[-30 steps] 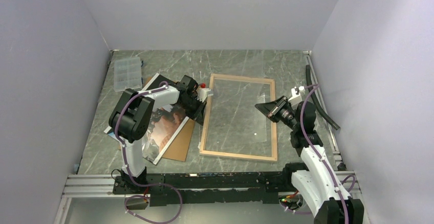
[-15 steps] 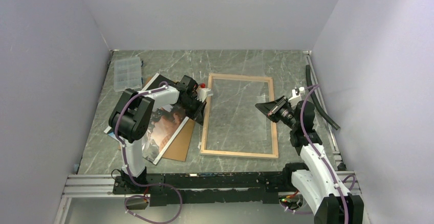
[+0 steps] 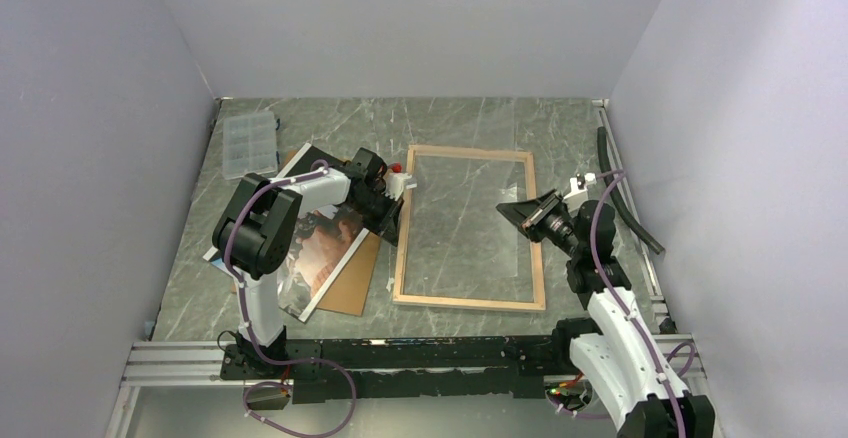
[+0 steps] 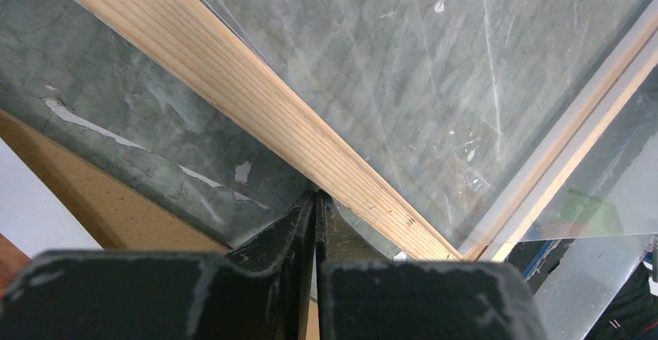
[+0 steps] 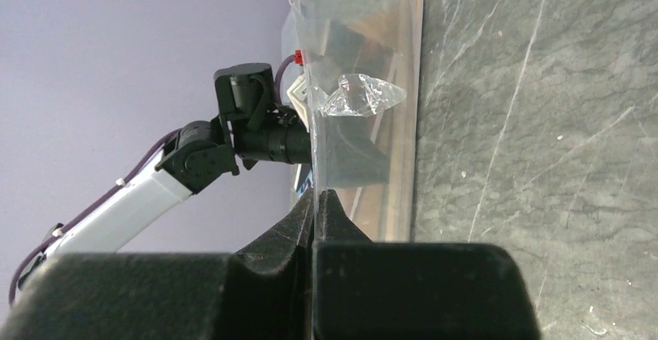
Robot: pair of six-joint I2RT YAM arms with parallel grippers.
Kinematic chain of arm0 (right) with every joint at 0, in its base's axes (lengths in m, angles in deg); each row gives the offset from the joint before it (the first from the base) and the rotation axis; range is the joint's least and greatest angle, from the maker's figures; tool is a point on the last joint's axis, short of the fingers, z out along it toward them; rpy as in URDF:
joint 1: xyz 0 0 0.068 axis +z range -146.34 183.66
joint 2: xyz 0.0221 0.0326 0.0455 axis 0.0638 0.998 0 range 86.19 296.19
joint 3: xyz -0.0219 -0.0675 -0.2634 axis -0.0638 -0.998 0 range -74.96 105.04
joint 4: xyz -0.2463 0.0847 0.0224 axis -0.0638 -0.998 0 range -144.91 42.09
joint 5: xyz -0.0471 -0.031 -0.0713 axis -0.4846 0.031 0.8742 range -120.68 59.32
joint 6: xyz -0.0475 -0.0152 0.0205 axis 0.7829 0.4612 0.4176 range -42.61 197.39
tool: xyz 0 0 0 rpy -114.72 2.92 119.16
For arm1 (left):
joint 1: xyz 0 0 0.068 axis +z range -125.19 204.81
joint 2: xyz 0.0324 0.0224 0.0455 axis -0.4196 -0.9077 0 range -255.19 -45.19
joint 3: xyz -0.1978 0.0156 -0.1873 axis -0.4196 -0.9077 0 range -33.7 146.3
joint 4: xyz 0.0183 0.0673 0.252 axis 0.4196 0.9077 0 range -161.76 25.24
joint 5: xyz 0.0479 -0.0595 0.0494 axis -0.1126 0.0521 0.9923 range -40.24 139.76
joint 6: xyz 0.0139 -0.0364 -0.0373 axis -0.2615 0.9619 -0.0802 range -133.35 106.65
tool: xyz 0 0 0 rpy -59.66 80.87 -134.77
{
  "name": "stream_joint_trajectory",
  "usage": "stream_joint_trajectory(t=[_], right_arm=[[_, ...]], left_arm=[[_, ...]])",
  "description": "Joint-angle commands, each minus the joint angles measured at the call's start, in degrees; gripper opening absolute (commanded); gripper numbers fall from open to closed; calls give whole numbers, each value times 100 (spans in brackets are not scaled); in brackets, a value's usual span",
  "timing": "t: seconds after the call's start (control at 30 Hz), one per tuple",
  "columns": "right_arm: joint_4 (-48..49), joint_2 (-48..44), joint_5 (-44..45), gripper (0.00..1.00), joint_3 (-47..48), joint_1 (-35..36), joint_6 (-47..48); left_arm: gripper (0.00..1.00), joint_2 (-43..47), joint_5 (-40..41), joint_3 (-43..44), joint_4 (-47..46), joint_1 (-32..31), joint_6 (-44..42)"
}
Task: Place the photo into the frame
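The frame lies flat mid-table with its light wood back up. My left gripper is shut, its tips pressed against the frame's left wooden rail; nothing shows between them. My right gripper hovers over the frame's right side, shut on the edge of the clear pane, which stands tilted up from the frame. A crumpled bit of film clings to the pane. The photo, dark with reddish tones, lies left of the frame, partly under my left arm.
A brown backing board lies under the photo, its edge showing in the left wrist view. A clear organiser box sits at the back left. A black tube runs along the right wall.
My right gripper has crept slightly left with the pane. The frame's near edge has turned a little. The left arm has held its place.
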State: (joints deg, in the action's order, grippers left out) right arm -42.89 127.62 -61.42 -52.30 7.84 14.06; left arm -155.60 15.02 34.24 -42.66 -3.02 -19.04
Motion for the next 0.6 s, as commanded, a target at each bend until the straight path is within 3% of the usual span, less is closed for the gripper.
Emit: stream_joint_trajectory(t=[0.0,0.57], right_arm=[[-205,-183,81,0,238,188,-283],[-740,199,567,0,573,311,-199]], left_arm=[[11,-60,160,-142,-56,-82,-28],[10,27,219,-139,-7,-83,-113]])
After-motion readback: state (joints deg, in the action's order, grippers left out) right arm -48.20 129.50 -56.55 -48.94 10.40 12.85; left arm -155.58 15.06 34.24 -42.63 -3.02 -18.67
